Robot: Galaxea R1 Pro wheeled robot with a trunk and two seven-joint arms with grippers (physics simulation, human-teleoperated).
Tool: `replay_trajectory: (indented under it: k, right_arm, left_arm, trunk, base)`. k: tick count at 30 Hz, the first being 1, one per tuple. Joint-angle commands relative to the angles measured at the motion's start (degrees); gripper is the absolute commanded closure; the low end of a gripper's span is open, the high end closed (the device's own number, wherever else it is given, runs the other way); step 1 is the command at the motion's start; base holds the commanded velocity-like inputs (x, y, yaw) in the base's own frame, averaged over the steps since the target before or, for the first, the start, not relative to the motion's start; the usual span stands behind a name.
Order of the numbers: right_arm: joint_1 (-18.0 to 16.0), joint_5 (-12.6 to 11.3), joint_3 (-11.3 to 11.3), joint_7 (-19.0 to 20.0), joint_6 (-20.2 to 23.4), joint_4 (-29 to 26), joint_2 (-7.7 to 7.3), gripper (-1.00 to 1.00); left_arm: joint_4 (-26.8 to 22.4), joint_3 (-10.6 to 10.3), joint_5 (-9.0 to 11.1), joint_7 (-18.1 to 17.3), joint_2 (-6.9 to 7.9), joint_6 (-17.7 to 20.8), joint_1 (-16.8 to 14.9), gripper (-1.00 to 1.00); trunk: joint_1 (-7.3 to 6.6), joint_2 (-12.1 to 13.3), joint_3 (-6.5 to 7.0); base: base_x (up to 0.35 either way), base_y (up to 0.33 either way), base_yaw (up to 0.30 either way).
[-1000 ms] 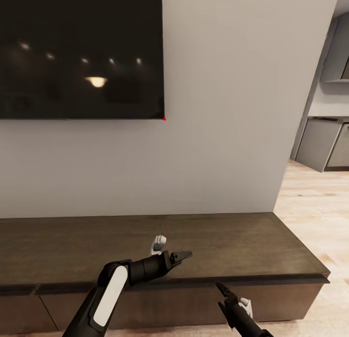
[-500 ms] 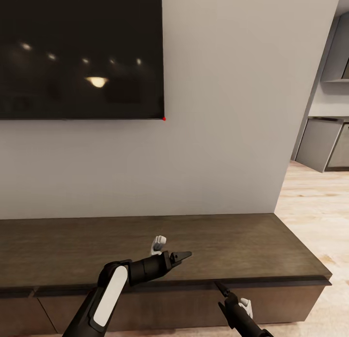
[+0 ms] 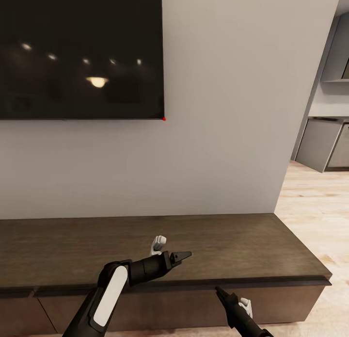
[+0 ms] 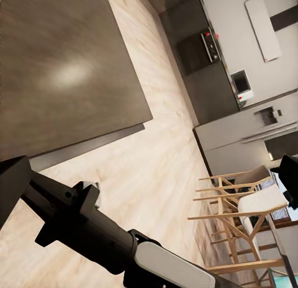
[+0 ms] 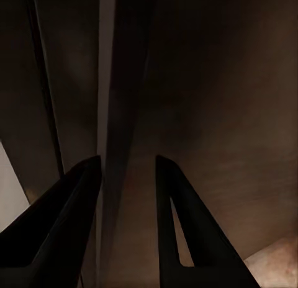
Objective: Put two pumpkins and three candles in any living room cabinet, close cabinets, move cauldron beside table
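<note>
So the long dark cabinet runs along the wall under the TV, drawers all shut. Right gripper sits right up at the drawer front just below the top edge — fingers parted, nothing held. Left gripper hovers over the cabinet top — can't tell how open it is.

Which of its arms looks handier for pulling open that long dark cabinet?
Probably the right. Its end effector sits just under the cabinet top's front lip, fingers apart near the seam in the wrist view. The left end effector hovers over the top, pointing sideways.
</note>
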Motion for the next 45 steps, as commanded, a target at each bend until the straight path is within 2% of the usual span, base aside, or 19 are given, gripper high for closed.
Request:
replay_trajectory:
  k: [1, 7, 12, 45]
  right_arm:
    - [0.0, 0.0, -0.2, -0.1, 0.2, 0.1, -0.02, 1.0]
    - [0.0, -2.6, -0.2, -0.2, 0.2, 0.1, -0.01, 1.0]
    - [0.0, -3.7, -0.1, -0.2, 0.2, 0.1, -0.01, 1.0]
    - [0.0, -3.8, -0.1, -0.1, 0.2, 0.1, -0.01, 1.0]
  left_arm:
    - [0.0, 0.1, 0.0, -0.1, -0.03, 0.3, 0.0, -1.0]
    - [0.0, 0.0, 0.0, -0.1, -0.04, 0.3, 0.0, -1.0]
    - [0.0, 0.0, 0.0, -0.1, -0.03, 0.3, 0.0, -1.0]
    - [0.0, 0.0, 0.0, -0.2, 0.0, 0.3, 0.0, -1.0]
  trunk:
    - [-0.01, 0.0, -0.07]
    - [-0.01, 0.0, -0.07]
    - [-0.01, 0.0, -0.07]
    - [-0.01, 0.0, -0.07]
  base:
    - [0.0, 0.0, 0.0]
    - [0.0, 0.0, 0.0]
    - [0.0, 0.0, 0.0]
    - [0.0, 0.0, 0.0]
